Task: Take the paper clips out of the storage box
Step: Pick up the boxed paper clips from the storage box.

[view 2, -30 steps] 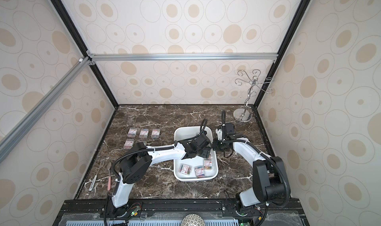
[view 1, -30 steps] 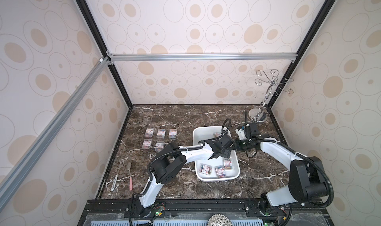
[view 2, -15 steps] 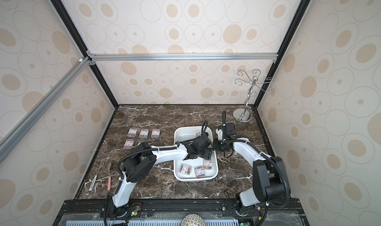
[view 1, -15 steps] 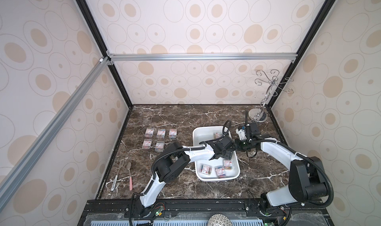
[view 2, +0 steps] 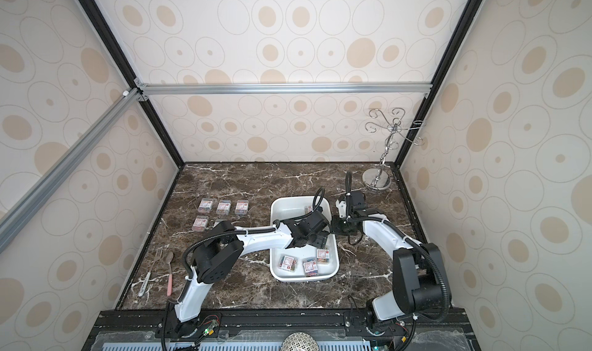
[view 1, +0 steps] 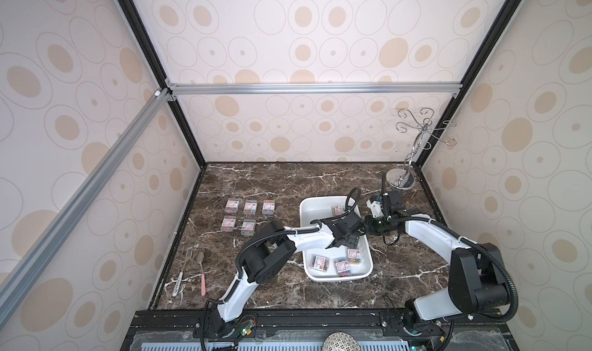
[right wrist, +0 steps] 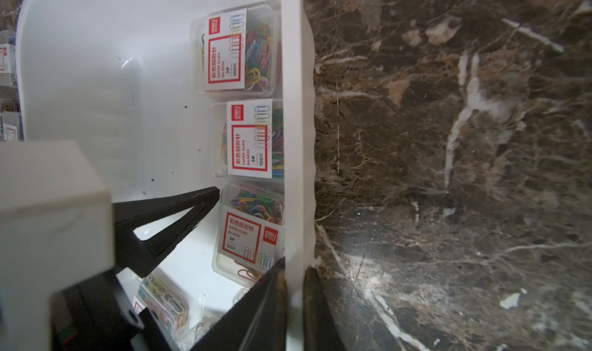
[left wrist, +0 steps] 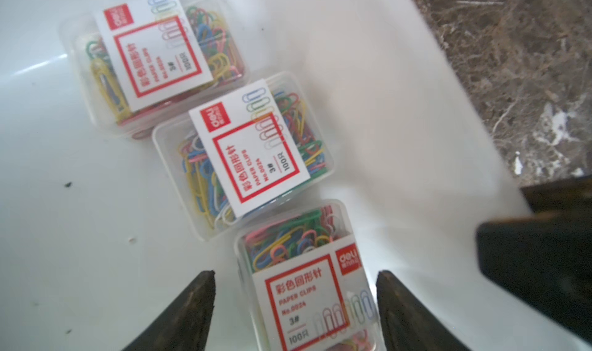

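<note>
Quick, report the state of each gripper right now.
The left gripper is open, jaws either side of a paper clip box.
The right gripper is shut on the rim of the storage box.

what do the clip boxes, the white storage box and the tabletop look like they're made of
clip boxes: clear glossy plastic, coloured clips show through; paper label on top.
storage box: white plastic, probably, smooth with soft highlights.
tabletop: polished brown marble or a marble-look surface, white veins.

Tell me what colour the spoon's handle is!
The spoon's handle is pink. It shows best in a top view.
</note>
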`<state>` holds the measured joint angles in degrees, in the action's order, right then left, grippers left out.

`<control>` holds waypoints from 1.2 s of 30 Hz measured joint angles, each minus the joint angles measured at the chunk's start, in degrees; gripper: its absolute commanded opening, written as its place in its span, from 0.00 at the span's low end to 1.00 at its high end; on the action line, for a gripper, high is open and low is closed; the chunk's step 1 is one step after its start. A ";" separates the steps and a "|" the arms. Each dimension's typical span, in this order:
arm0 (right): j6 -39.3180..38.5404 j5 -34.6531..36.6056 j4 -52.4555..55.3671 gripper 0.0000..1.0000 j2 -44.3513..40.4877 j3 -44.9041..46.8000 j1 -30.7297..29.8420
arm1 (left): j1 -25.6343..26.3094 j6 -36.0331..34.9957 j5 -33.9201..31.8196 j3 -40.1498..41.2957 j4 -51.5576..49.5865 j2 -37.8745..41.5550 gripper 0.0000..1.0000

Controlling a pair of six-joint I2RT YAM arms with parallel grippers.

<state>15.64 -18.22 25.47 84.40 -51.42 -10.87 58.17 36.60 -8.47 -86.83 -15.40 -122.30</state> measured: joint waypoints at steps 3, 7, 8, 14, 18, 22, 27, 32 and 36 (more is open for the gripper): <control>-0.02 -0.02 -0.02 0.09 0.00 0.00 0.00 | -0.17 -0.37 -0.28 1.22 -0.61 1.03 0.76; 0.00 -0.02 0.00 0.09 0.00 0.00 0.02 | -0.26 -0.81 -0.33 1.38 -1.03 1.14 0.71; 0.00 -0.02 0.00 0.09 0.00 0.00 0.02 | -0.26 -0.90 -0.35 1.40 -1.14 1.14 0.70; 0.00 -0.02 0.00 0.09 0.00 0.00 0.02 | -0.26 -1.07 0.02 1.42 -1.44 1.14 0.67; -0.04 -0.02 0.02 0.09 0.00 0.00 0.02 | -0.26 -1.07 -0.52 1.42 -2.29 1.14 0.67; -0.04 -0.02 0.02 0.09 0.02 0.00 0.02 | -0.26 -1.09 -2.38 1.42 -3.91 1.14 0.66; -0.04 -0.15 0.00 0.09 0.13 0.00 0.02 | -0.26 -1.46 -3.76 1.42 -5.51 1.14 0.64; -0.07 -0.33 0.00 0.09 0.20 -0.02 0.02 | -0.26 -1.55 -4.57 1.40 -6.27 1.14 0.62; -0.07 -0.44 0.00 0.09 0.20 -0.02 0.04 | -0.26 -1.55 -4.98 1.40 -6.47 1.14 0.60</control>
<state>15.57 -18.65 25.47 84.60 -51.44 -10.83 57.91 35.05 -13.45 -85.43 -21.87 -121.16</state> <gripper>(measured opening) 0.094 0.608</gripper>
